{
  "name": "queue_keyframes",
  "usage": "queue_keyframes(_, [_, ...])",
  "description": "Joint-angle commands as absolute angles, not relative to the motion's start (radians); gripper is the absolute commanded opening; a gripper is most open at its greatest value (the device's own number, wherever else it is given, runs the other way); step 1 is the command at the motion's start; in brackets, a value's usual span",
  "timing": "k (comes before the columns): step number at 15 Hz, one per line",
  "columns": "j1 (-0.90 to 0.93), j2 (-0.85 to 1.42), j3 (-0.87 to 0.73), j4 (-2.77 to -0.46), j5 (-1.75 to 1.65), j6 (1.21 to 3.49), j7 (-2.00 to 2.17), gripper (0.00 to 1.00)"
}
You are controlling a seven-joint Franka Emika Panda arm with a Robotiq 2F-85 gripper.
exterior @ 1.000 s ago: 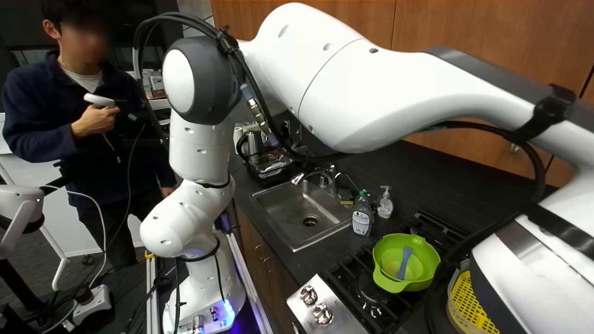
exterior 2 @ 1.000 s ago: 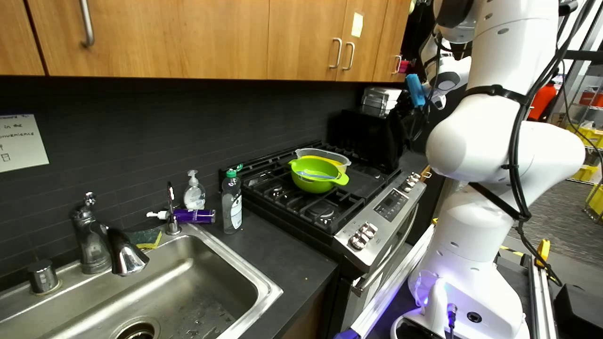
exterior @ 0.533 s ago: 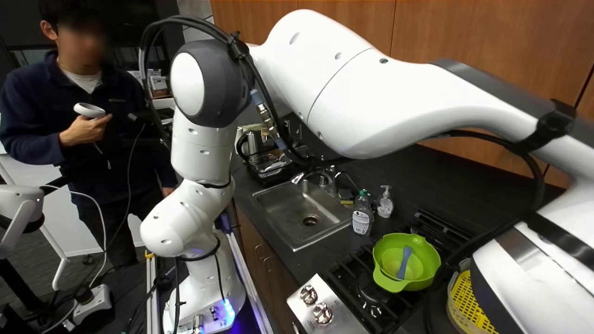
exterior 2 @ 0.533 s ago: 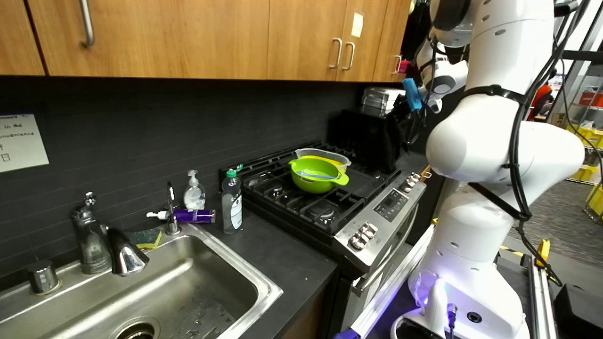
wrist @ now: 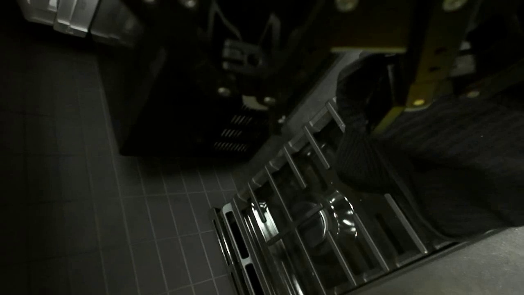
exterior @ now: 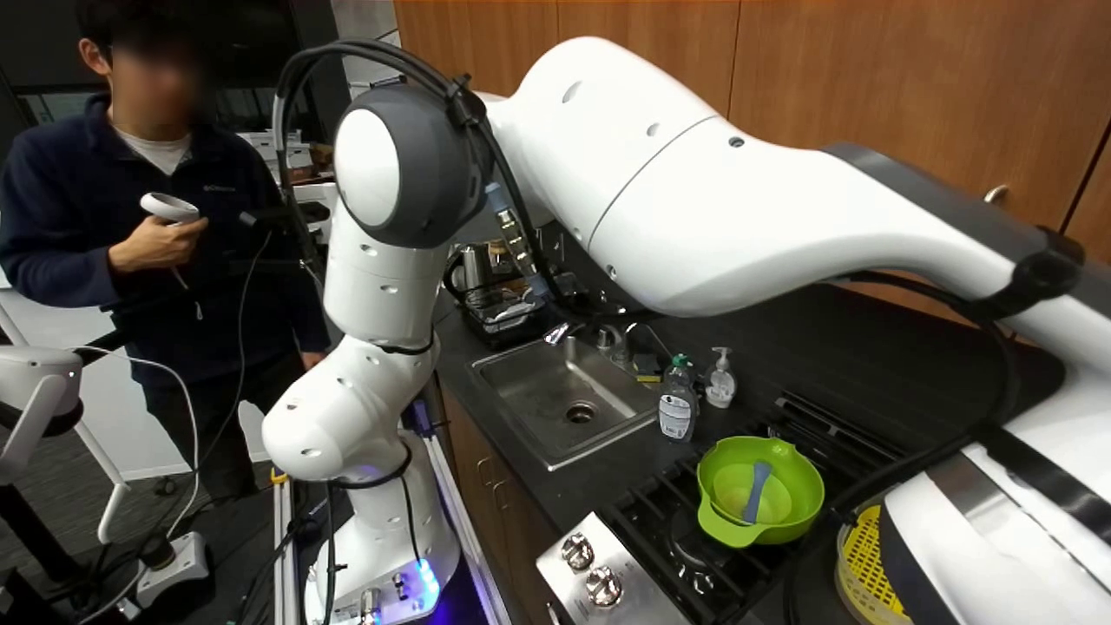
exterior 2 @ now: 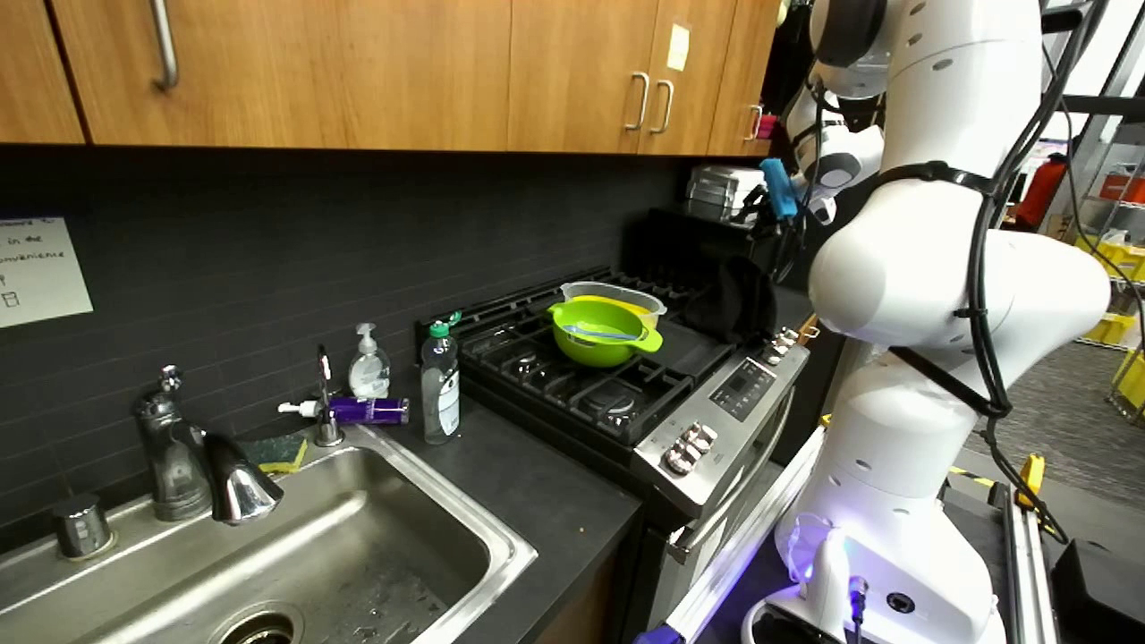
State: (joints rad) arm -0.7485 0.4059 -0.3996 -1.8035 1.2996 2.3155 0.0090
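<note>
Below the pincer (wrist: pixel 327 114), a black ribbed cloth (wrist: pixel 450 172) lies over the stove (wrist: pixel 294 221). The pincer is slack: its fingers stand apart and the stove shows between them, though the wrist view is so dark that their edges blend into the black behind. One finger passes in front of the cloth there, and whether it touches is hard to say; in an exterior view a gap shows between the cloth and the pincer above it, itself only a small dark shape beside a blue block (exterior 2: pixel 778 188). The border of the wrist view cuts the cloth off, its folds are dark on dark, and I cannot tell whether all of it rests on the stove. Near the pincer stands a black box (wrist: pixel 176 119), partly covered by it in the wrist view, with tubs (exterior 2: pixel 716 186) on top. Lower and farther from the pincer, a green bowl (exterior 2: pixel 595 358) with a blue utensil (exterior: pixel 757 493) in it sits next to a yellow strainer (exterior: pixel 868 555), which the arm (exterior: pixel 712 208) partly hides. Well apart, past the stove, are the table (exterior 2: pixel 546 501) and a sink (exterior 2: pixel 514 550), whose near part is cut off.
</note>
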Motion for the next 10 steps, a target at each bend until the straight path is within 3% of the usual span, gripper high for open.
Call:
queue_keyframes(1, [-0.752, 0.405, -0.395, -1.802, 1.295, 2.316, 0.015, 0.63])
queue_keyframes(6, [-0.753, 0.405, -0.395, -1.801, 1.295, 2.316, 0.016, 0.67])
queue_keyframes(7, [-0.753, 0.405, -0.395, -1.801, 1.295, 2.316, 0.016, 0.92])
queue_keyframes(10, [-0.738, 0.446, -0.402, -1.783, 1.279, 2.349, 0.157, 0.98])
